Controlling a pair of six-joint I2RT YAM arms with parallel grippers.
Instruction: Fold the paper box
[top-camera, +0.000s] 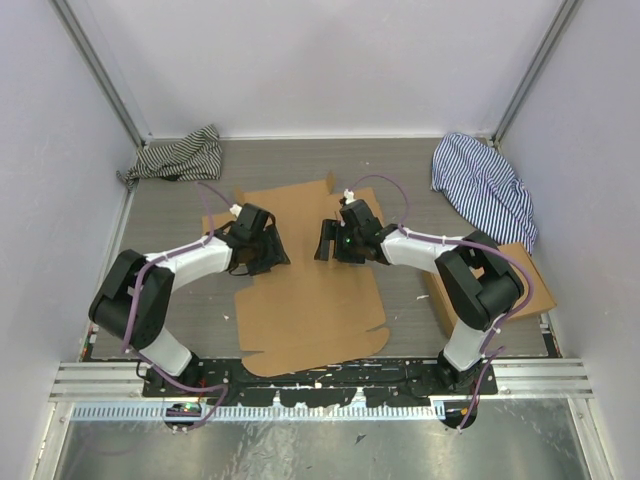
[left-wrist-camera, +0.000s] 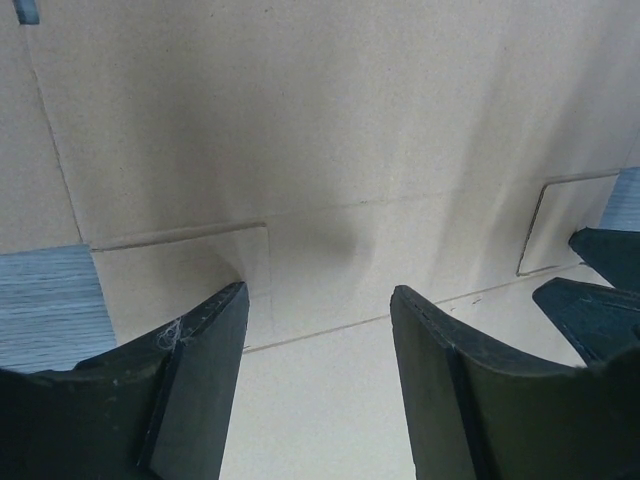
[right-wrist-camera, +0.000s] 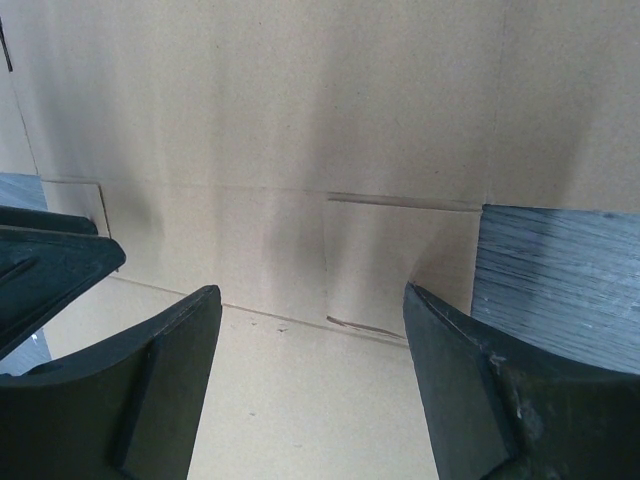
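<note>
The paper box (top-camera: 310, 295) lies flat and unfolded at the middle of the surface, reaching toward the near edge. Only two small far-edge flaps appear raised, so most folding is judged outstanding. The left tool (top-camera: 268, 250) and right tool (top-camera: 326, 240) stand over its far half, both spread wide and holding nothing; contact cannot be confirmed.

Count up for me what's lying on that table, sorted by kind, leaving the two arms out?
Brown cardboard: 2, the flat paper box in the middle and a second cardboard piece partly under the right arm
Striped cloths: 2, a dark striped cloth and a blue striped cloth
Total: 4
</note>
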